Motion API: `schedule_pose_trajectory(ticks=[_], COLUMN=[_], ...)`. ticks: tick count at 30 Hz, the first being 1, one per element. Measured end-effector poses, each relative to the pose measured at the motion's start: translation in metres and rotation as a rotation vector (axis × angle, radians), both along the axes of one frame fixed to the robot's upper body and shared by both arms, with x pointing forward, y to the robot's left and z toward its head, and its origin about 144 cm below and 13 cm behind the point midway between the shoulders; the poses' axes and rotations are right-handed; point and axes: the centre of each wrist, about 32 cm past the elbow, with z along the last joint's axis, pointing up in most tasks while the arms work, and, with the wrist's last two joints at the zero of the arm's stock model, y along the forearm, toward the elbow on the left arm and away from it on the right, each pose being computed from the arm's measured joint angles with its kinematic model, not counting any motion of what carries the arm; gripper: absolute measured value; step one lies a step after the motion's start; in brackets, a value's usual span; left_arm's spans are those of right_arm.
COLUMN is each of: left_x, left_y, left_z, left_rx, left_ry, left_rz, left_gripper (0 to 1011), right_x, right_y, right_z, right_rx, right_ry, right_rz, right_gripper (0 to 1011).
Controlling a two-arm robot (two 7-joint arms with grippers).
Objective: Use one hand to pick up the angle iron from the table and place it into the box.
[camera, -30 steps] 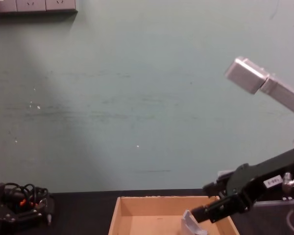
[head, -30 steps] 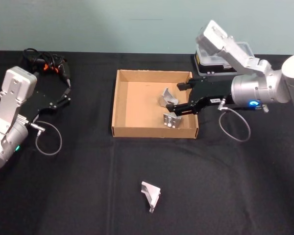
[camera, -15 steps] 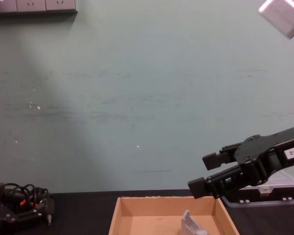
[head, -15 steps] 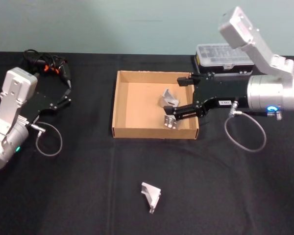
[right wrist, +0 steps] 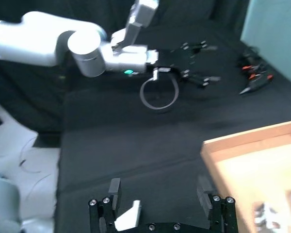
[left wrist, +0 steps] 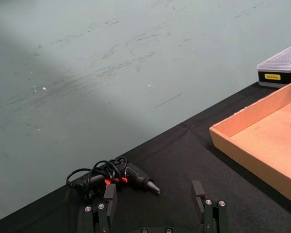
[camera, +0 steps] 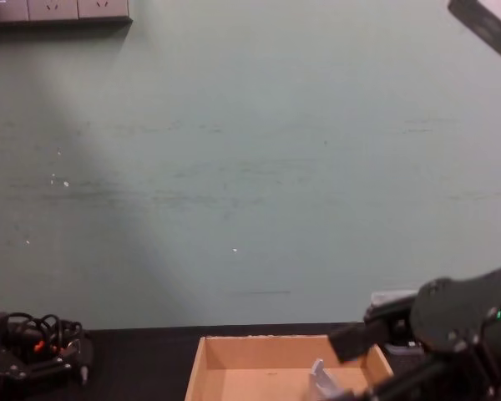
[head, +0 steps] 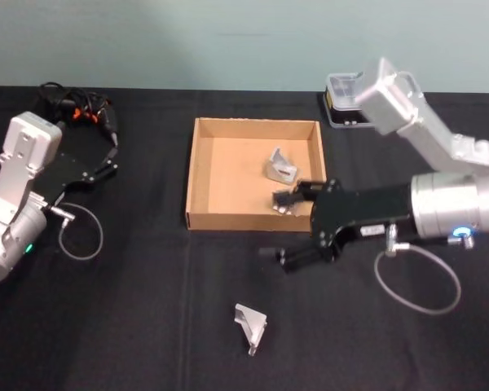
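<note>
Since the small bent silver-grey metal angle iron point(head: 251, 324), lying on the flat matte black surface point(head: 130, 326) nearer than the shallow tan cardboard box point(head: 244, 219) and apart from it, looks stiff, light and slick, I judge a pinch across one flat flange safest. The right arm's black claw point(head: 279, 226) hangs spread wide and empty over the box's near wall, while the left claw point(head: 110, 160) sits parked at the left, jaws apart. Head view gives the layout, with two similar brackets point(head: 282, 167) inside the box; right wrist view adds that the angle iron point(right wrist: 128, 216) lies beside one finger point(right wrist: 114, 190), not centred.
</note>
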Motion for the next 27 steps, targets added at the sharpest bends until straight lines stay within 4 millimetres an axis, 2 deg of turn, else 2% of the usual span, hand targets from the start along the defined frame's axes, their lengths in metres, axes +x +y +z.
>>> schedule_pose_trajectory(ticks=[15, 27], left_x=[0.0, 0.0], left_y=[0.0, 0.0], left_z=[0.0, 0.0], left_rx=[0.0, 0.0], left_ry=[0.0, 0.0], left_rz=[0.0, 0.0], left_gripper=[1000, 1000], right_x=[-0.014, -0.016], right_y=[0.025, 0.034], right_z=[-0.029, -0.044], right_rx=[-0.118, -0.2], right_ry=[0.078, 0.078], right_rz=[0.089, 0.096], right_gripper=[1002, 1002])
